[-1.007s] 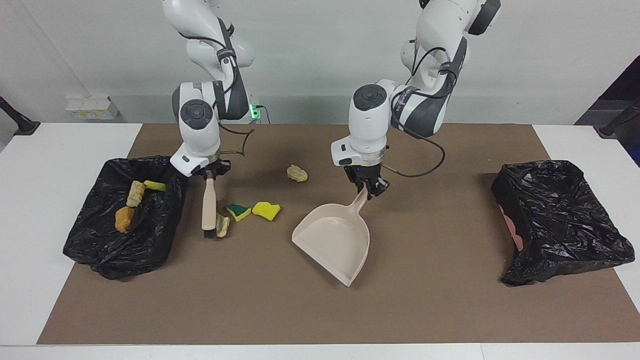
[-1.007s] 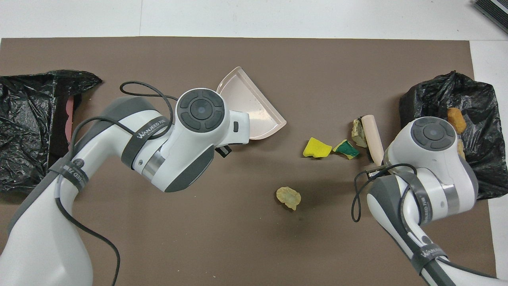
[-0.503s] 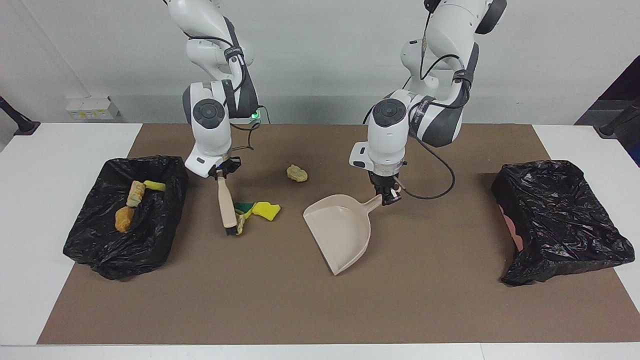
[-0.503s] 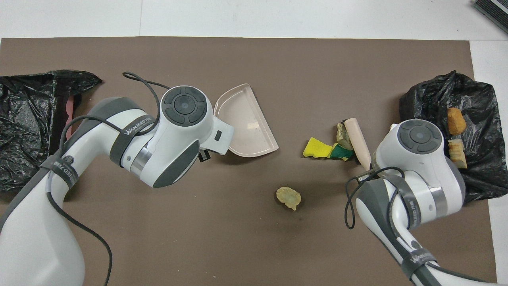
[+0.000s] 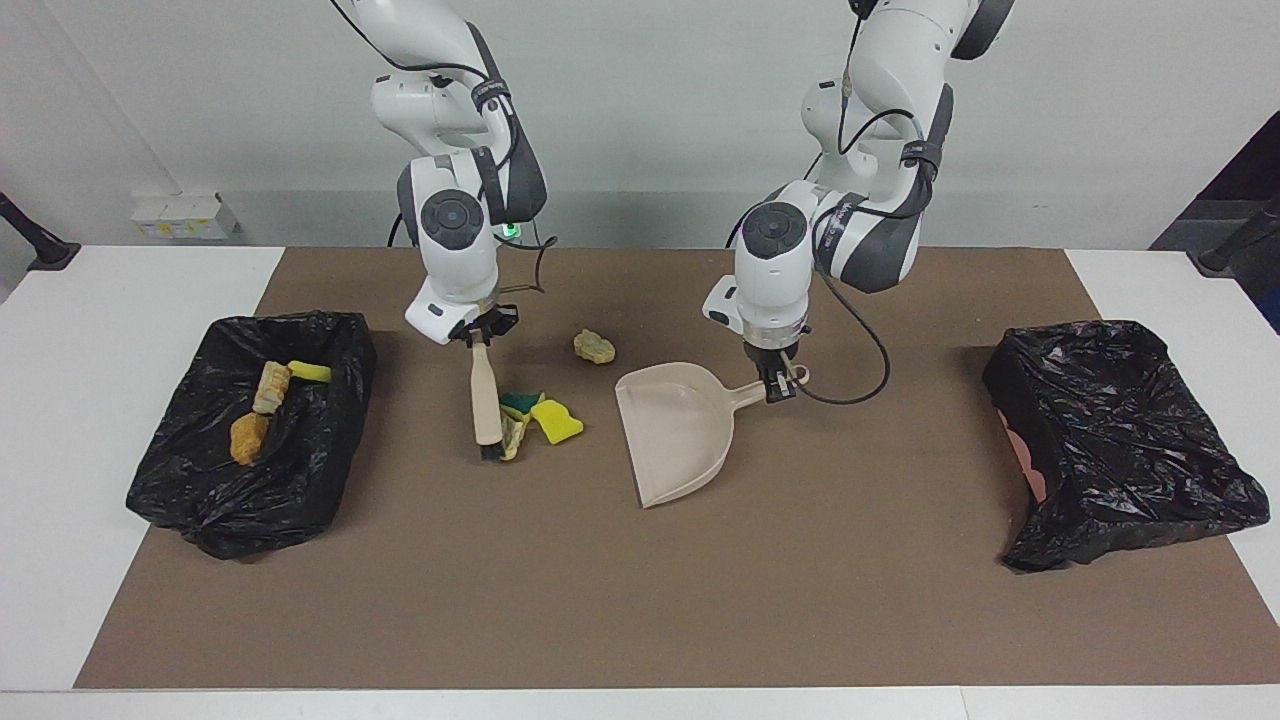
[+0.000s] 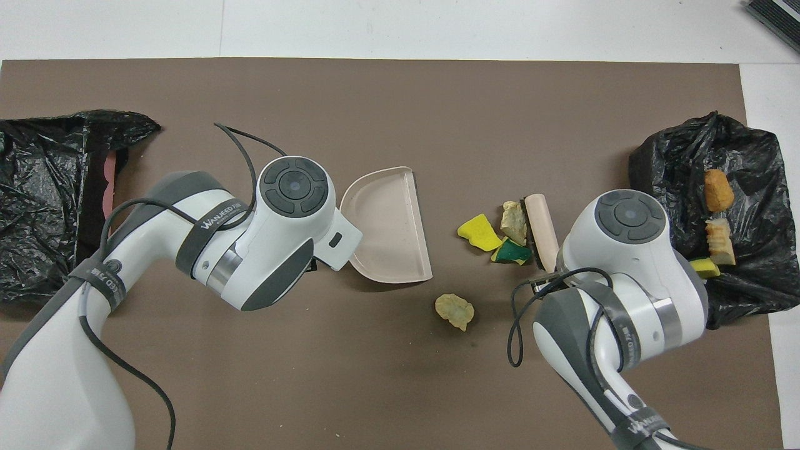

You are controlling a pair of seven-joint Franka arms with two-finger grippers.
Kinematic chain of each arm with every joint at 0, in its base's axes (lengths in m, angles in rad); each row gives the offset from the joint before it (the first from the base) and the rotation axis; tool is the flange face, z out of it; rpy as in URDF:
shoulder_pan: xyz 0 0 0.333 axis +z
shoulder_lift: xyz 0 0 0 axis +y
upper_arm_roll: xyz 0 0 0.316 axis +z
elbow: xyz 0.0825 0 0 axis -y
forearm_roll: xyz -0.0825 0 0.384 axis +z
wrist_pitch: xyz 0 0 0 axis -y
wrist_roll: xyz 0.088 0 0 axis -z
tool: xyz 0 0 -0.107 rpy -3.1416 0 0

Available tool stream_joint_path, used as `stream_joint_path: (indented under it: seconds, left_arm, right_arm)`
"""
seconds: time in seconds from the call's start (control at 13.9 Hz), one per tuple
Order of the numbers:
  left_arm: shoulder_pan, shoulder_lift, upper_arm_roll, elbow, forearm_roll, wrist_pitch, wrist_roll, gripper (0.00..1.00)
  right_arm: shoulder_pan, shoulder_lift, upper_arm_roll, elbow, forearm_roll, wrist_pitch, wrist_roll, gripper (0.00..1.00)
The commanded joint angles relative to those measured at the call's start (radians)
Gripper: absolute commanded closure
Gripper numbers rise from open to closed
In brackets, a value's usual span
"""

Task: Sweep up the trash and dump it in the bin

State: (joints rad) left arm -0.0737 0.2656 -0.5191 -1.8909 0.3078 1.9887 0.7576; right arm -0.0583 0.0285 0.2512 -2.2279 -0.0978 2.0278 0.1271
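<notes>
Right gripper (image 5: 481, 341) clamped on brush (image 5: 487, 406) beside three scraps (image 5: 535, 418) mid-mat, left gripper (image 5: 778, 386) clamped on dustpan (image 5: 678, 435) handle.

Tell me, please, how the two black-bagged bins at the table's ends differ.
The bin at the right arm's end holds three scraps; the bin at the left arm's end shows none. The first stands open upward; the second looks tipped, pink showing at its side. Both are black-lined.

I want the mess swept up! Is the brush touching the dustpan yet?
Apart. The facing view shows bare brown mat between the brush and the dustpan, with the pile of scraps lying between them beside the brush.
</notes>
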Motion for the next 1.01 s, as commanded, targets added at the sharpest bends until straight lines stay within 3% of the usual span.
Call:
stream_joint_path:
  seconds: [0.0, 0.22, 0.43, 0.93]
  left_arm:
    - [0.002, -0.058, 0.005, -0.071, 0.002, 0.025, 0.023, 1.00]
    - [0.005, -0.060, 0.005, -0.076, 0.002, 0.025, 0.026, 1.00]
    - [0.005, -0.060, 0.005, -0.076, 0.002, 0.022, 0.028, 1.00]
    - [0.006, -0.065, 0.022, -0.080, 0.002, 0.006, 0.083, 1.00]
  right_arm:
    - [0.014, 0.013, 0.011, -0.032, 0.013, 0.068, 0.017, 1.00]
    - [0.124, 0.048, 0.011, -0.004, 0.038, 0.072, 0.135, 1.00]
    - [0.227, 0.131, 0.011, 0.074, 0.124, 0.074, 0.132, 1.00]
    - [0.376, 0.182, 0.010, 0.220, 0.366, 0.091, 0.149, 1.00]
